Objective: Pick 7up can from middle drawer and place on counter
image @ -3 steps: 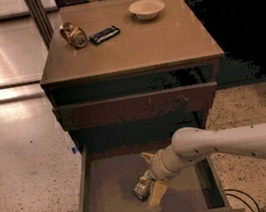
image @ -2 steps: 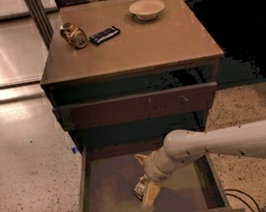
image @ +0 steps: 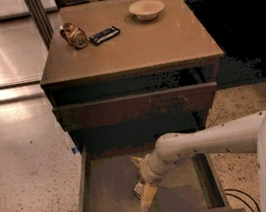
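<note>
The 7up can [image: 138, 191] lies on its side on the floor of the open middle drawer [image: 109, 188], mostly hidden by my gripper. My gripper [image: 142, 180] reaches down into the drawer from the right. It is open, with one pale finger [image: 136, 162] behind the can and the other [image: 148, 196] in front of it. The counter [image: 162, 37] is the reddish-brown cabinet top above.
On the counter lie a brown-gold can [image: 73, 35] on its side, a dark flat bar [image: 104, 35] and a pale bowl [image: 147, 9]. A shut drawer front [image: 136, 107] sits above the open drawer. Speckled floor lies to the left.
My gripper has moved left and down over the can, which now shows less. The can has stayed in place.
</note>
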`<move>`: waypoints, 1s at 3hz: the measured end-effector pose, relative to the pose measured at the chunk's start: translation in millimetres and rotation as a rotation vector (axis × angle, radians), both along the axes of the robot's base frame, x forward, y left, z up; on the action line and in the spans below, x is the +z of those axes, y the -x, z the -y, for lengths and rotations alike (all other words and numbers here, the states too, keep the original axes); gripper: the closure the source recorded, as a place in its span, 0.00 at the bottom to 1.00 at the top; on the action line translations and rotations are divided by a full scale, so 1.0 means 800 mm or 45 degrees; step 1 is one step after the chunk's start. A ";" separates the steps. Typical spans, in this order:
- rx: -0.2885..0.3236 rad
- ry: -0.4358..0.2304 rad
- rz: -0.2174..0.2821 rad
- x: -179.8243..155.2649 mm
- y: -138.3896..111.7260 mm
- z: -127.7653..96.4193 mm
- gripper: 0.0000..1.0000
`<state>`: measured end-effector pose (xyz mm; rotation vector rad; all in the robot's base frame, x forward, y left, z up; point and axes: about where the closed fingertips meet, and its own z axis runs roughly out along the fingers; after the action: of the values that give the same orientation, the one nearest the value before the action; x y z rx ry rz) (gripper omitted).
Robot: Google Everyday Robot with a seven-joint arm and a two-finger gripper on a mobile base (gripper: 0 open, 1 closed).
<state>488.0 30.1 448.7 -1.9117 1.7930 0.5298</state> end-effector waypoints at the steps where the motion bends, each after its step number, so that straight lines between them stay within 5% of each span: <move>1: 0.012 0.015 -0.026 -0.021 -0.005 -0.001 0.00; 3: 0.000 0.012 -0.109 -0.064 -0.016 -0.001 0.00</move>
<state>501.0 31.2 397.3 -1.9217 1.8524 0.6128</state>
